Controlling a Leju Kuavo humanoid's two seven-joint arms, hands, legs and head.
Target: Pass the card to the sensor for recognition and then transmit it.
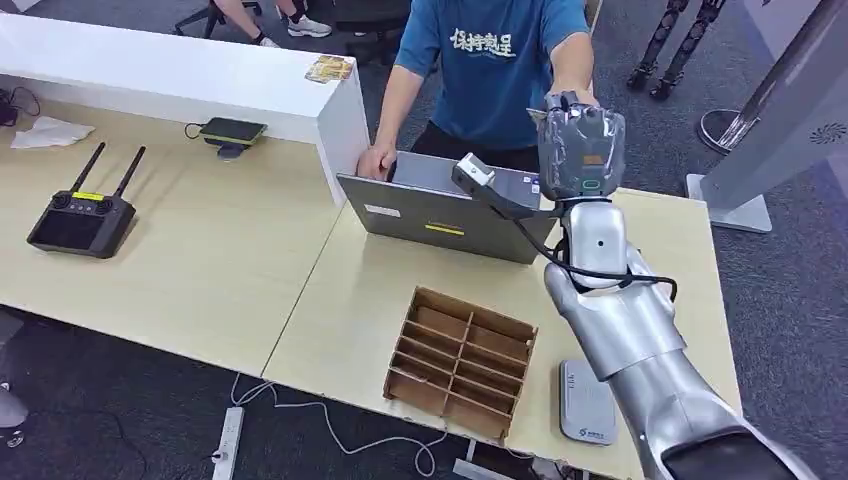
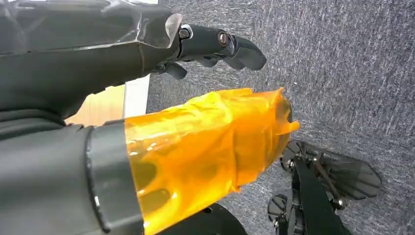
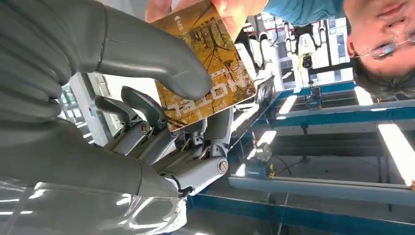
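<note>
right hand (image 3: pixel 147 112) raised toward person, thumb pinching yellow-brown printed card (image 3: pixel 208 68); person's fingers (image 3: pixel 230 10) also on card's far edge. judged: final handover stage, release left. sensor step unverifiable. left hand (image 2: pixel 205 46) hangs released over grey carpet.

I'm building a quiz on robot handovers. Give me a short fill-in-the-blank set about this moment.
1. The right robot hand pinches a brown-gold ____ under its thumb.
2. A person's fingers grip the other end of the card, so it is mid-____.
3. The person wears a ____ T-shirt.
4. The cardboard divider tray sits on the table in front of a grey ____.

Missing words: card; handover; blue; laptop
</note>
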